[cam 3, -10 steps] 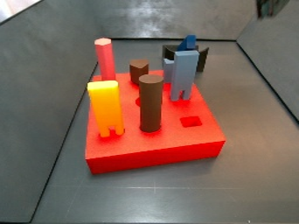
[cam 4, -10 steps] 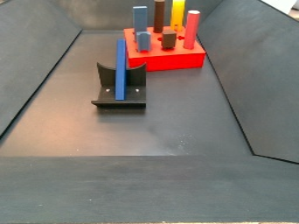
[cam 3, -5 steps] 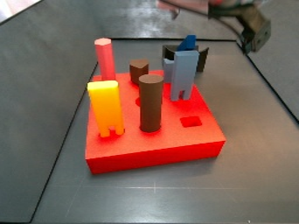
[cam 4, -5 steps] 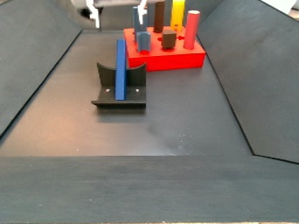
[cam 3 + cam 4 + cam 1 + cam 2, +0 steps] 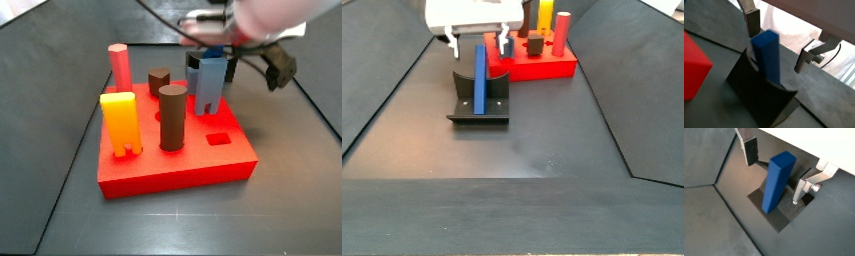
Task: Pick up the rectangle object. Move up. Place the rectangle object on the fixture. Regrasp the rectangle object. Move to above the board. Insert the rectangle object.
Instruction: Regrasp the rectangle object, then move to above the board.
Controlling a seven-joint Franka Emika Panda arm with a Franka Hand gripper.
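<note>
Wrist views: the rectangle object (image 5: 767, 54) stands upright in the fixture (image 5: 757, 95), and its top end rises between the two fingers (image 5: 751, 22).
Gripper: the gripper (image 5: 775, 169) is spread wide, holding nothing, with a silver plate on each side of the bar and a clear gap to both. In a side view the gripper (image 5: 472, 38) hangs just above the bar's top.
Rectangle object: in a side view the rectangle object (image 5: 478, 78) leans against the fixture (image 5: 480, 105), which sits on the dark floor near the board's (image 5: 549, 68) front-left corner, apart from it.
Board: in a side view the board (image 5: 181, 165) carries the brown pegs (image 5: 173, 117), the orange-yellow block (image 5: 120, 122), a pink peg (image 5: 120, 66) and the lighter blue block (image 5: 207, 82). The small rectangular hole (image 5: 217, 139) near its front-right corner is free.
Step in hand: my guess is the regrasp, with the bar set down and not yet taken again.
Handling: it looks stiff, light and smooth-sided, so probably a little slippery. It should not bend or break.
Where to hold: I would take the flat faces near the upper end, pads square to them, leaving the lower length free to enter the hole.
Risk: an uneven closing could tip it in the bracket.
</note>
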